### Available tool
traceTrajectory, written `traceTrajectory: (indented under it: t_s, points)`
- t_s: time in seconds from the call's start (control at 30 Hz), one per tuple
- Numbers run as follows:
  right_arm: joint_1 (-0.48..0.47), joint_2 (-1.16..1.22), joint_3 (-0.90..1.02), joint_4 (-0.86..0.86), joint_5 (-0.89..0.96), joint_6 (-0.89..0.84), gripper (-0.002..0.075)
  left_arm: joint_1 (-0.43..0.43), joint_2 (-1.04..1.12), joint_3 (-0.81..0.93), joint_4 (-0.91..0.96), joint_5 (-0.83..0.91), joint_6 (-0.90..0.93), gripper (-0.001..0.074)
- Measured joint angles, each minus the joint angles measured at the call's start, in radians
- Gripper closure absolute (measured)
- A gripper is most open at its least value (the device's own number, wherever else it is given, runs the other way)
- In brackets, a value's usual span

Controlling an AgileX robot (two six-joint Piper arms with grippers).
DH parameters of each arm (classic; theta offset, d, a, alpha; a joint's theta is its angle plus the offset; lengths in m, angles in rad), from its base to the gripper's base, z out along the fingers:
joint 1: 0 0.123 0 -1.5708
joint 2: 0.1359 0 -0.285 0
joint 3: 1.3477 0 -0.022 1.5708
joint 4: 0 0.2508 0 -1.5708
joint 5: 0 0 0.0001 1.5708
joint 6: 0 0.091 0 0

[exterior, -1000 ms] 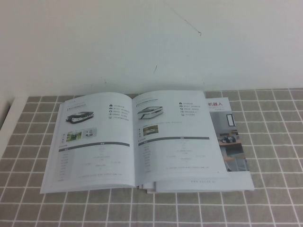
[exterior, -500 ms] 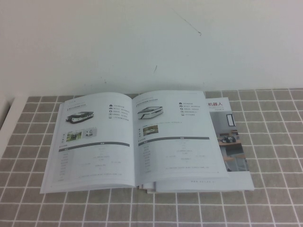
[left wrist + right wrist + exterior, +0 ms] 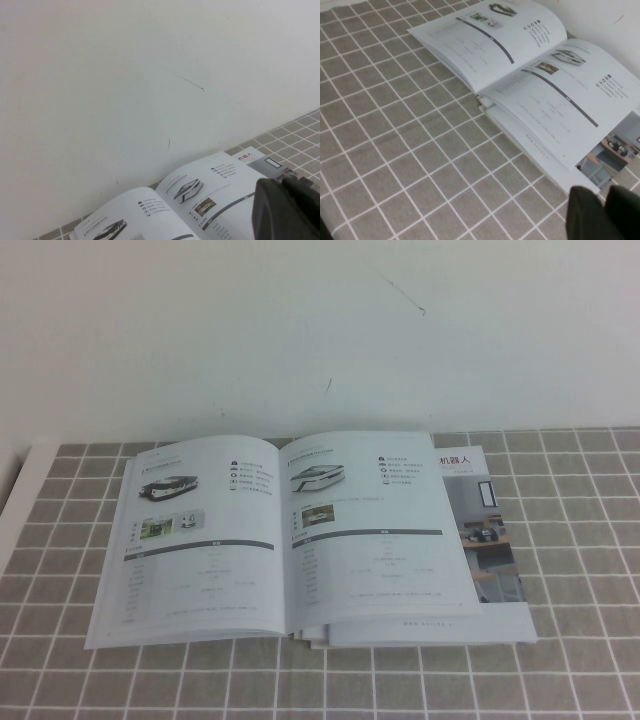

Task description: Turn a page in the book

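The book [image 3: 200, 570] lies open and flat on the grey checked tablecloth, its far edge near the wall. The page [image 3: 380, 560] is the top right leaf, showing a black-white machine and a dark arched picture; it lies flat in the left wrist view [image 3: 220, 195] and the right wrist view [image 3: 560, 95]. My left gripper [image 3: 282, 186] is held up in front of the book, fingers together, holding nothing. My right gripper [image 3: 606, 197] hovers over the cloth off the book's near right corner, fingers together, empty. Neither gripper shows in the high view.
A wider leaf with a red title and a room photo [image 3: 488, 530] sticks out under the page on the right. The white wall [image 3: 320, 330] rises right behind the book. Checked cloth [image 3: 420, 680] stretches in front and to both sides.
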Motion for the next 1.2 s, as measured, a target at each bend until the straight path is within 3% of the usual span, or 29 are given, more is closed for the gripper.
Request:
traceTrajectory:
  t_s: [0.37, 0.7, 0.93, 1.2]
  points:
    - [0.000, 0.000, 0.000, 0.000, 0.000, 0.000, 0.0636, 0.000, -0.010, 0.068, 0.052, -0.035, -0.025, 0.0738]
    - [0.000, 0.000, 0.000, 0.000, 0.000, 0.000, 0.0636, 0.000, -0.144, 0.448, 0.485, -0.242, -0.460, 0.0738]
    - [0.000, -0.002, 0.000, 0.002, 0.000, 0.000, 0.0636, 0.000, -0.175, 0.680, 0.559, -0.336, -0.508, 0.0738]
    - [0.000, -0.002, 0.000, 0.002, 0.000, 0.000, 0.0636, 0.000, -0.177, 0.697, 0.568, -0.385, -0.553, 0.0738]
